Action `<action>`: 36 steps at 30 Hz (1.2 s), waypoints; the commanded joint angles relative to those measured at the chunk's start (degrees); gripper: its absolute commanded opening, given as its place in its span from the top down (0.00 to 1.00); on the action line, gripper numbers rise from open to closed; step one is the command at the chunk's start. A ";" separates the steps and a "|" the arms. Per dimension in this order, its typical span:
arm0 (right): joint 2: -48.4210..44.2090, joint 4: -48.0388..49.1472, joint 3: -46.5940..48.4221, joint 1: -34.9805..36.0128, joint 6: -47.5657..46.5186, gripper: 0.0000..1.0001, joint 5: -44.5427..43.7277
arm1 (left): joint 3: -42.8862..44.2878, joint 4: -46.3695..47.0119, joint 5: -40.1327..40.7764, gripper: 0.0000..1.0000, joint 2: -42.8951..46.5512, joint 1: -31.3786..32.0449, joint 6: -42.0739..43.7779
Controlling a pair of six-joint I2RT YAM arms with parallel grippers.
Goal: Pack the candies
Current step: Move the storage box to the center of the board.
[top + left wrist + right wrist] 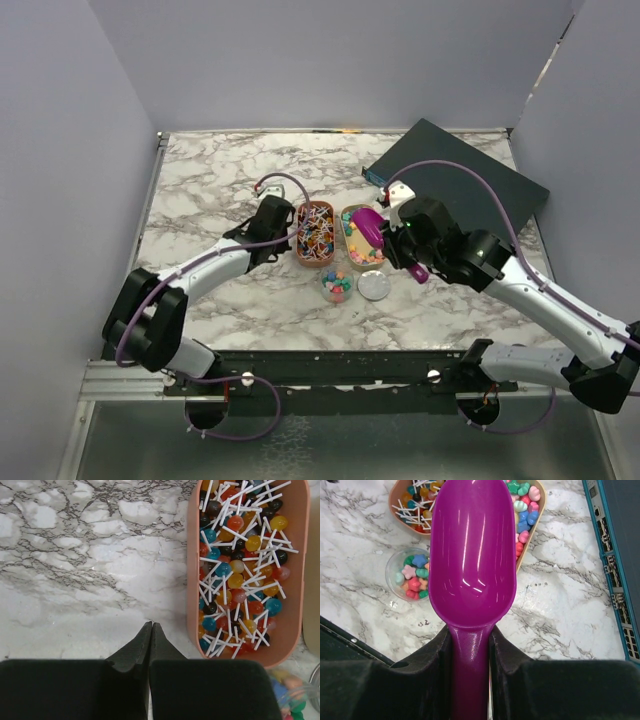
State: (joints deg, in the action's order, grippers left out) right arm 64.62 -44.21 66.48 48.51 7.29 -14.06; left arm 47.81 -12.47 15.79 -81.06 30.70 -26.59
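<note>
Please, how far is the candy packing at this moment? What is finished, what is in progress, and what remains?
Done: the small clear jar already holds some candies. In hand: the right gripper grips the purple scoop, empty, above the candy tray. The left gripper is shut on nothing beside the lollipop tray. Left: more scoops, probably, then the lid, which lies beside the jar.
</note>
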 commanded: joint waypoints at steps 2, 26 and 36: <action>-2.96 1.63 -0.94 -0.18 1.23 0.99 1.62 | 4.11 2.64 -1.73 1.00 -7.51 -0.55 -1.04; -7.40 -0.02 -4.27 -0.20 2.98 0.99 1.40 | 10.02 8.17 -11.42 1.00 -19.67 4.60 -3.93; -6.41 -1.97 -2.96 -0.17 2.62 0.99 -0.15 | 9.02 9.27 -10.58 1.00 -18.90 6.83 -3.95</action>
State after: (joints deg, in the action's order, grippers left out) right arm 58.06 -44.88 62.46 48.51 9.52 -13.19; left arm 56.58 -5.30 6.28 -100.79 37.19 -30.02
